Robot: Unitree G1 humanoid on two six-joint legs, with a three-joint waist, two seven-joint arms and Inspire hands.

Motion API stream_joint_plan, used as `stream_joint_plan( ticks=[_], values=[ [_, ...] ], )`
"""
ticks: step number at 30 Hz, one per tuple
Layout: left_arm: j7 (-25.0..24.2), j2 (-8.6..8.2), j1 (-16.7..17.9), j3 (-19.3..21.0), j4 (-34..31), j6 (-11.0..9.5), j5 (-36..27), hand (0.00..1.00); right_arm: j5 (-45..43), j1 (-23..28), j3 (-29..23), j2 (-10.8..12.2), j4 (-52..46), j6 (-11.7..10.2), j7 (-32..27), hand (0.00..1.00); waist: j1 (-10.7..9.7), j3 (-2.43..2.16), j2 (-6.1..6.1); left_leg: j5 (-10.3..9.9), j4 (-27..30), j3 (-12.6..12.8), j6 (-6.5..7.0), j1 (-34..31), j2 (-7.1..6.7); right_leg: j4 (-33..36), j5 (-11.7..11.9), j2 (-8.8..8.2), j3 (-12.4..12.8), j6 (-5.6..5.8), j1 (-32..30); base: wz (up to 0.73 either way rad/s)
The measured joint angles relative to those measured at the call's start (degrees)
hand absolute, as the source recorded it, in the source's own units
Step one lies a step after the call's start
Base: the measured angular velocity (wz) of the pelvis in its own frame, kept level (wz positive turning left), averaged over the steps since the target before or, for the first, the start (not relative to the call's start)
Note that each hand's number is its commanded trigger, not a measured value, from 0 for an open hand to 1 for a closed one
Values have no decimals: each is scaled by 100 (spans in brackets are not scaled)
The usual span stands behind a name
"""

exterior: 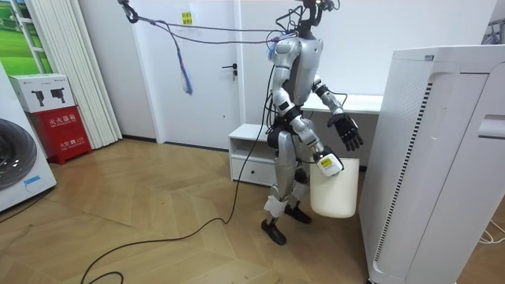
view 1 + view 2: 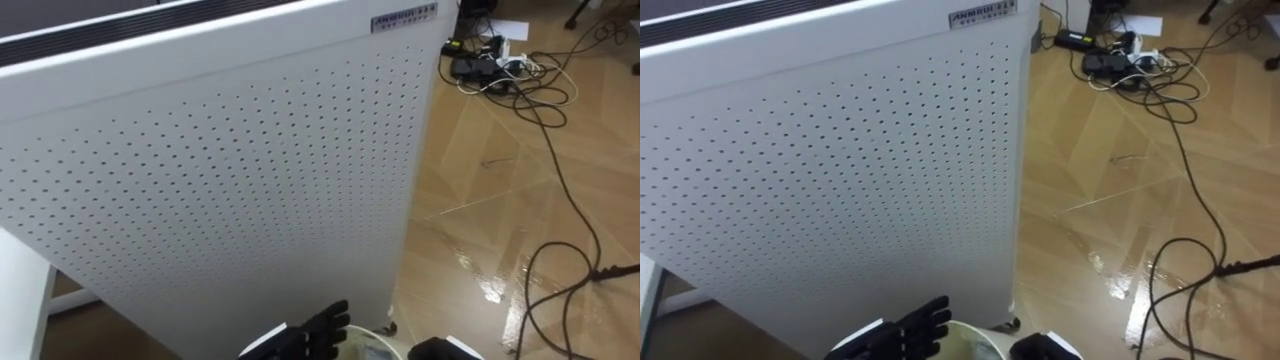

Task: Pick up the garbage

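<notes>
I stand close in front of a tall white perforated appliance (image 2: 220, 180), which in the room view (image 1: 426, 158) rises at the right. My right hand (image 1: 326, 164) is curled over the rim of a white bin (image 1: 333, 193) and carries it at hip height. At the bottom edge of the eye views a strip of the bin's rim (image 2: 372, 345) shows, with the right hand (image 2: 438, 350) beside it. My left hand (image 2: 312, 332) is open, fingers spread, just left of the rim; in the room view this left hand (image 1: 349, 132) is raised toward the appliance.
To the right of the appliance lies glossy wooden floor with a tangle of cables and a power strip (image 2: 492, 62) at the far end, and a dark cable (image 2: 568, 195) running toward me. A low white cabinet (image 1: 248, 154) stands behind me.
</notes>
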Motion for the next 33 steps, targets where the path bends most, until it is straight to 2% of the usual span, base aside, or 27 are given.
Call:
stream_joint_plan(
  ticks=[2,4,8,10,16,18,19,20,26,29,33],
  values=[
    [2,24,250,165,128,9,-31,0,28,187,-140,-23,0,-2,-11,100,-16,-47,-20,0,-103,15,0,147,-18,-93,3,6,5,6,138,-2],
    [105,54,540,379,571,0,-128,0,167,478,-321,-74,0,-4,-83,100,-26,-89,-77,0,-218,16,0,363,-46,-193,2,14,4,17,344,0],
    [411,62,930,767,1380,-38,-133,0,267,896,-598,-134,12,-35,-220,100,-49,-126,-202,0,-360,26,-1,654,-57,-404,6,22,-40,23,686,4],
    [712,57,1292,1063,1767,-77,-275,0,283,1110,-766,-137,256,-185,-282,100,-60,-159,-289,-1,-492,66,-2,887,-56,-567,17,44,-25,41,936,0],
    [1351,-43,1368,1323,2978,-138,-570,0,469,1296,-1001,-68,1084,-237,-603,100,-18,-156,-293,-11,-577,69,-6,1115,-66,-838,47,73,-33,73,1215,6],
    [1518,-74,1381,1396,3342,-189,-685,0,660,1303,-1016,-58,1357,-239,-698,100,9,-135,-317,-11,-642,84,-6,1221,-68,-852,50,74,-16,75,1294,-4],
    [1606,-112,1412,1508,3474,-192,-765,0,675,1316,-1028,-52,1435,-238,-731,100,16,-145,-280,-14,-658,105,-7,1256,-68,-853,48,74,8,77,1309,-10],
    [1686,-152,1453,1614,3615,-193,-780,0,674,1317,-1098,-37,1541,-249,-738,100,8,-131,-285,-14,-666,116,-7,1261,-69,-854,48,73,5,77,1310,-7],
    [2084,-371,1448,2226,4285,-176,-797,0,877,1368,-1556,173,2255,-284,-782,100,6,-137,-281,-15,-736,142,-6,1377,-70,-865,49,77,51,80,1398,-3],
    [2276,-425,1456,2421,4515,-69,-786,0,1129,1419,-1746,261,2527,-289,-763,100,-2,-130,-311,-16,-758,143,-6,1478,-80,-953,51,76,51,82,1516,0],
    [2470,-460,1492,2459,4559,143,-767,0,1224,1454,-1981,330,2769,-232,-713,100,-11,-133,-322,-53,-746,133,-5,1543,-84,-973,36,73,31,99,1610,0]
  ],
)
